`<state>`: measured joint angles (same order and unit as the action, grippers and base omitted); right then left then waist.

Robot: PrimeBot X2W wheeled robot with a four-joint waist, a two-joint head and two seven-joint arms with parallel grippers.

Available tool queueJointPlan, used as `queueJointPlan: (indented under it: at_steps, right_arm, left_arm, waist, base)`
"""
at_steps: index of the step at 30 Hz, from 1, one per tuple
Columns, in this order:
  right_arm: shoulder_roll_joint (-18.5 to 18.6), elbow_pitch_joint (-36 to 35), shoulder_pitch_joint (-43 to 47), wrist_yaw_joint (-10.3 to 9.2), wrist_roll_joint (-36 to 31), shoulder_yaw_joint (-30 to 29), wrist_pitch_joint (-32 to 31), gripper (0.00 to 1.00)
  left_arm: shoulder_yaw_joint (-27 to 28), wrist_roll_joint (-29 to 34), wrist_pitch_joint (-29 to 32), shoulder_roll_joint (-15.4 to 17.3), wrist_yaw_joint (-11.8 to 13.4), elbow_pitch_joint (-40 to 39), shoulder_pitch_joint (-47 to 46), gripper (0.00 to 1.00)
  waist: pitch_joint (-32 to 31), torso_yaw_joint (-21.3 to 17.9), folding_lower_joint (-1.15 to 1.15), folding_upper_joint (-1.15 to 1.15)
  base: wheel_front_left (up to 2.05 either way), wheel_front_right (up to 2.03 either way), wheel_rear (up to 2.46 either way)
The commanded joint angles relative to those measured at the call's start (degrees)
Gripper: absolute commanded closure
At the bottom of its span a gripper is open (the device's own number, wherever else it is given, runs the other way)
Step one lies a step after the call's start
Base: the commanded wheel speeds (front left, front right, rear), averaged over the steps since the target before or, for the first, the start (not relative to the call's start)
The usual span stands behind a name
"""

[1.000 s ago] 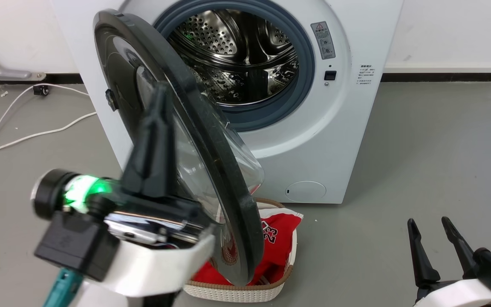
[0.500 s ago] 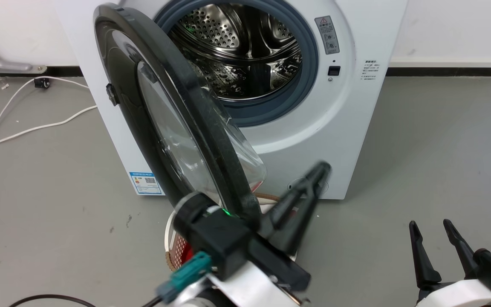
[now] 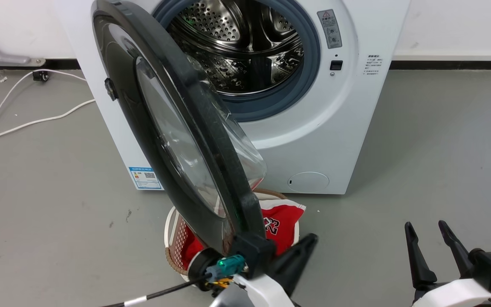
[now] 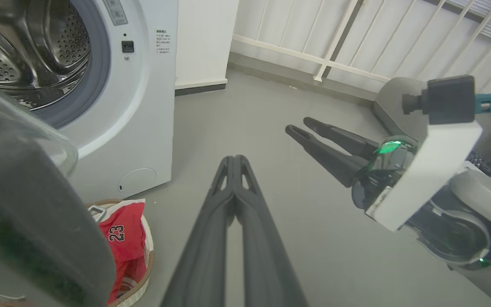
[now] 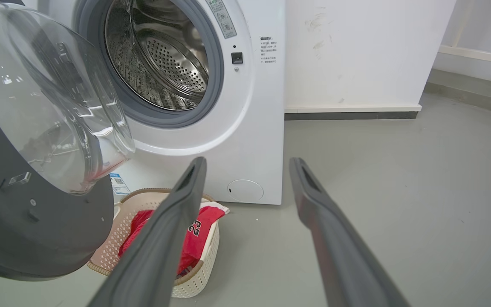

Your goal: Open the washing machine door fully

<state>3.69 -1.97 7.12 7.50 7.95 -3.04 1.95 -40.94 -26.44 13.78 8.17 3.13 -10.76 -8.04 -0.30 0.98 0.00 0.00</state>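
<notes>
The washing machine door (image 3: 173, 140) stands swung out from the washing machine (image 3: 313, 128), hinged on the left side of the front in the head view and nearly edge-on to that camera. Its black rim runs as a long slant from the top left of the view down to the lower middle. The flat outer face looks left, and the clear glass bowl bulges right, back toward the steel drum (image 3: 245, 42). The free edge of the door (image 5: 36, 221) hangs above a pale woven basket (image 3: 173, 238) that holds a red jersey (image 3: 279, 217); the basket sits on the grey floor just in front of the machine.

The left gripper (image 3: 309, 239) is low in the head view, just right of the door's lower edge, with its wrist housing overlapping that edge – whether the housing touches the rim I cannot tell. In the left wrist view its two fingers (image 4: 233, 162) are pressed together with nothing between them, pointing across bare floor, and the door's rim (image 4: 36, 204) lies off to their left, apart from them.

The right gripper (image 3: 425, 226) rests at the lower right, well apart from the door, its fingers spread – a wide gap over bare floor in its own wrist view (image 5: 247, 164).

A white cable (image 3: 24, 123) trails on the floor left of the machine.
</notes>
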Motion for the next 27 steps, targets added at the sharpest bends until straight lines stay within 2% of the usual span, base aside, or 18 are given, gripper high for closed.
queueJointPlan:
  at_steps: [1,15,27]
  right_arm:
    - [-0.1,0.1,-0.8,-0.01,0.1,0.0,0.1,0.0]
    - [-0.3,1.0,-1.1,-0.01,0.9,0.0,0.1,0.0]
    - [-0.5,0.9,-0.7,-0.01,1.3,-0.7,-0.2,0.0]
  left_arm:
    - [0.4,0.3,-0.5,0.1,0.3,0.5,0.2,1.0]
    - [5.9,0.9,-6.7,0.2,3.8,10.0,-2.1,1.0]
    - [7.2,0.8,-8.1,1.6,5.3,9.6,-0.5,1.0]
  waist:
    - [0.1,-0.1,0.0,0.0]
    - [0.3,-0.8,0.0,0.0]
    - [0.1,1.7,0.0,0.0]
  base:
    - [0.0,0.0,0.0]
    - [0.0,0.0,0.0]
    - [0.0,0.0,0.0]
